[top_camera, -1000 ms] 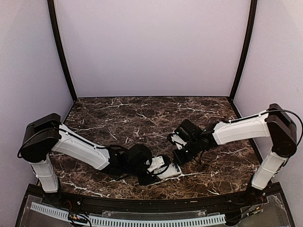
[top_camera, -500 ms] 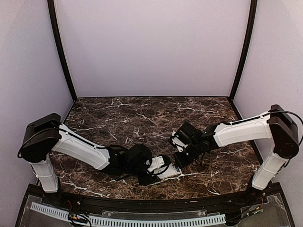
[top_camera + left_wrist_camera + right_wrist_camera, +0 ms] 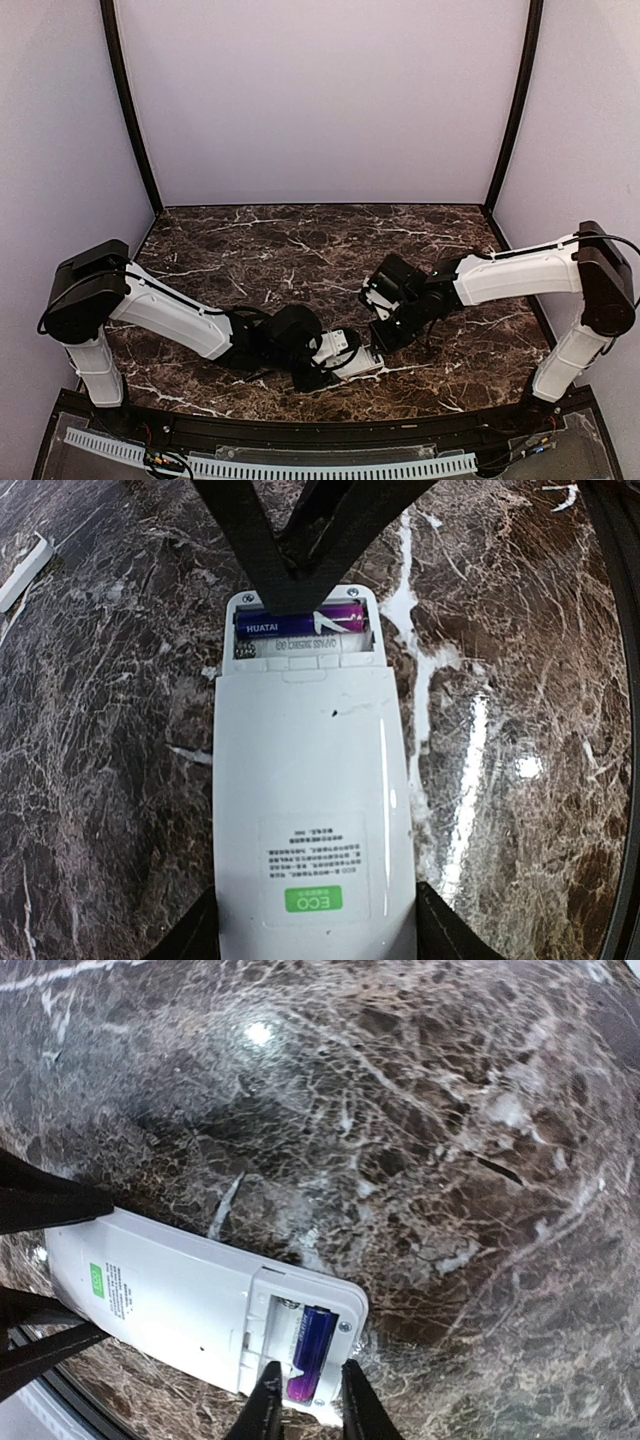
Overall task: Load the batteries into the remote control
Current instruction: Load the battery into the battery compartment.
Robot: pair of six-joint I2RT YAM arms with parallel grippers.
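Observation:
The white remote control (image 3: 310, 810) lies back-up on the marble, its battery bay open at the far end. My left gripper (image 3: 315, 935) is shut on its near end, one finger against each long side. One purple battery (image 3: 300, 625) lies across the bay; no second one shows. My right gripper (image 3: 305, 1400) hovers over the bay with its fingers a little apart, standing either side of the battery's (image 3: 312, 1352) end without touching it. From above, the right gripper (image 3: 378, 340) meets the remote control (image 3: 357, 362) near the table's front middle.
A small flat white piece (image 3: 25, 570), perhaps the bay's cover, lies on the marble to the left of the remote. The table's black front rail (image 3: 300, 425) runs just in front of the remote. Pale walls close in the back and both sides.
The right gripper has shifted slightly over the remote's bay end and its fingers have parted a little. The left arm and the remote have not moved.

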